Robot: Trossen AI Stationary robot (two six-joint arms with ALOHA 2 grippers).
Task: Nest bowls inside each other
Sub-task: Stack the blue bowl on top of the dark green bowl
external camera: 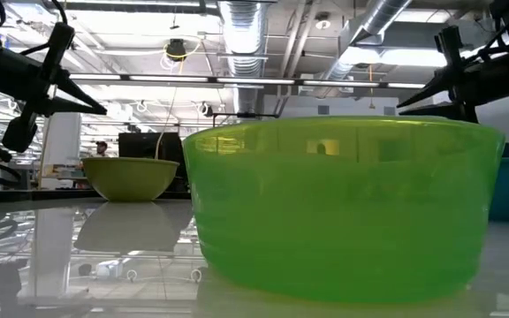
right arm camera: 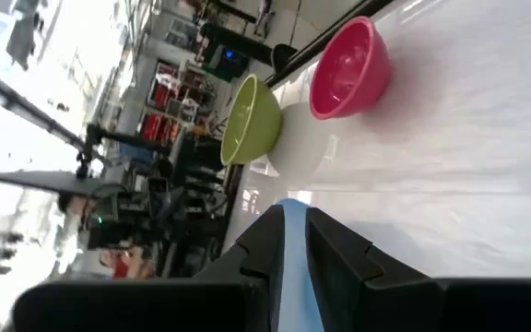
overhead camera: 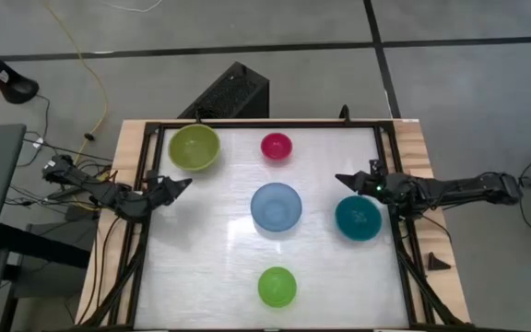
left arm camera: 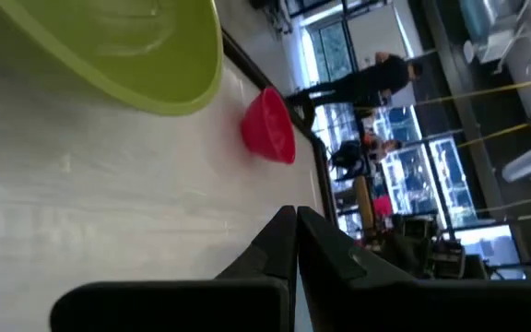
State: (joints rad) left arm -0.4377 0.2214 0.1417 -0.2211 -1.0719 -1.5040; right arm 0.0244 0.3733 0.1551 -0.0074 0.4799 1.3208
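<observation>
Bowls lie apart on the white worktop [overhead camera: 201, 267], none nested; the olive-yellow bowl [overhead camera: 194, 147] sits at the far left, the pink bowl [overhead camera: 277, 146] beside it, the light blue bowl [overhead camera: 276, 207] in the middle, the green bowl [overhead camera: 277, 286] at the near edge; the left gripper [overhead camera: 184, 183] hovers near the olive-yellow bowl, jaws together, empty; the right gripper [overhead camera: 342, 180] hovers just beside the teal bowl [overhead camera: 358, 219], jaws slightly apart, holding nothing.

- We see the left gripper [left arm camera: 295, 221] over bare table [left arm camera: 81, 203], its fingers [left arm camera: 275, 249] pressed together.
- Olive bowl [left arm camera: 127, 46] sits on the table, only partly in frame.
- Pink bowl [left arm camera: 270, 129] stands just beside it, apart, near the table's dark edge rail [left arm camera: 316, 161].
- A person [left arm camera: 367, 78] in dark clothes stands in the room beyond.
</observation>
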